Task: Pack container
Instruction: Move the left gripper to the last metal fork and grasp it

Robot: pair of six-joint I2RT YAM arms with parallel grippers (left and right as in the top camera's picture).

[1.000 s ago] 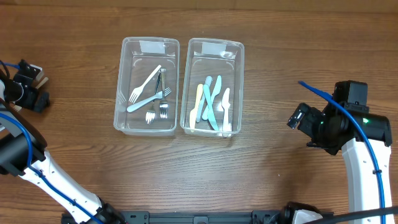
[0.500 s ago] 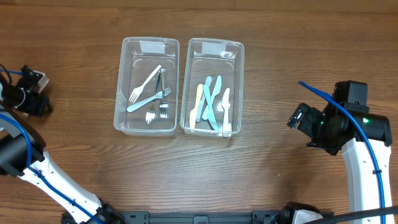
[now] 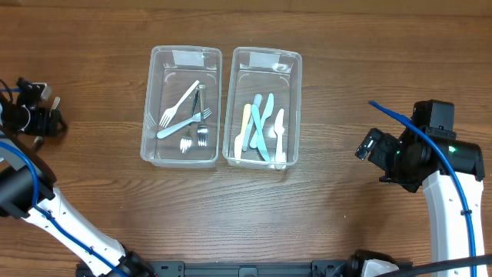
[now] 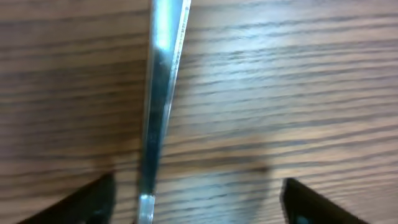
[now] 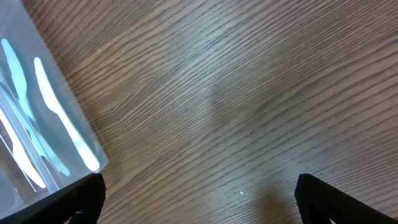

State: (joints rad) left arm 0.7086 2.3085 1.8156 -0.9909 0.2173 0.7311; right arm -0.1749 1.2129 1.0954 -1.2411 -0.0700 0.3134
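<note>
Two clear containers stand side by side mid-table. The left container (image 3: 181,58) holds several forks (image 3: 184,115), white, blue and metal. The right container (image 3: 265,60) holds several plastic knives (image 3: 261,127), blue, white and yellow. My left gripper (image 3: 40,115) is at the table's far left edge. In the left wrist view it (image 4: 199,202) stands open low over the wood. A shiny metal utensil handle (image 4: 160,93) lies between its fingers, nearer the left finger (image 4: 93,199); its other end is out of view. My right gripper (image 3: 367,146) (image 5: 199,199) is open over bare wood, right of the containers.
The knife container's corner (image 5: 43,124) shows at the left of the right wrist view. The blue cables of both arms (image 3: 400,119) run over the table's sides. Bare wood lies in front of the containers.
My left gripper has shifted slightly toward the table's front and turned, and its jaws have narrowed a little. The right arm and both containers have not moved.
</note>
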